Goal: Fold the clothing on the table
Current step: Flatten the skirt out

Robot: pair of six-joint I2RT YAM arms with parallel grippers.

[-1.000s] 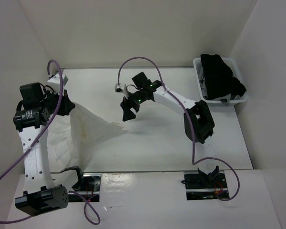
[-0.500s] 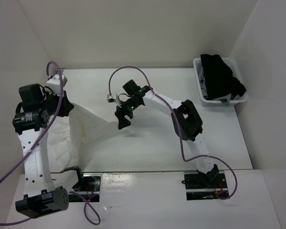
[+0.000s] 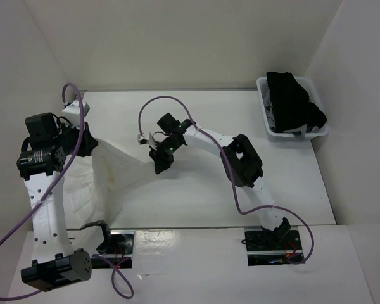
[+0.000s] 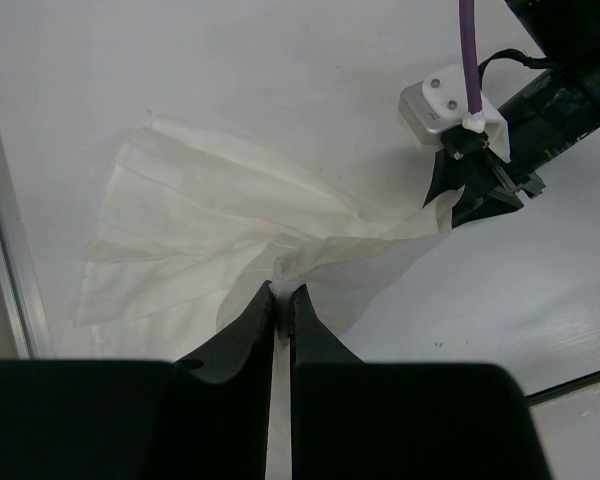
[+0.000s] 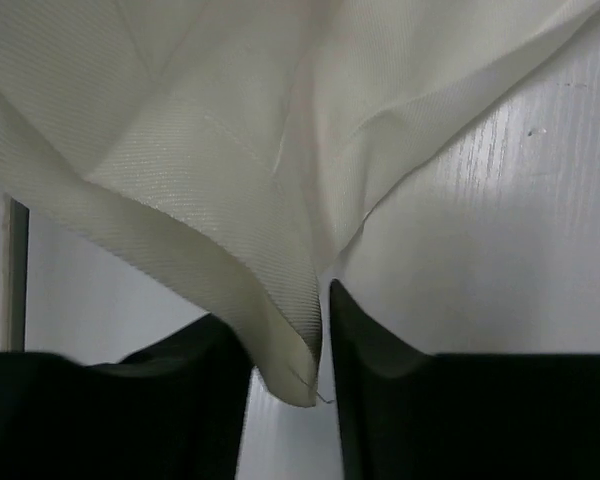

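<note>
Top external view: the white pleated skirt of thin fabric lay toward the desk's left edge, partly lifted off the surface. The left tool was clamped on a bunched pinch of it near that edge. The right tool met the skirt's corner nearest the desk's middle. Its fingers stood apart on either side of that hanging corner, not pinching it. A white plastic basket of black garments sat at the far right corner.
</note>
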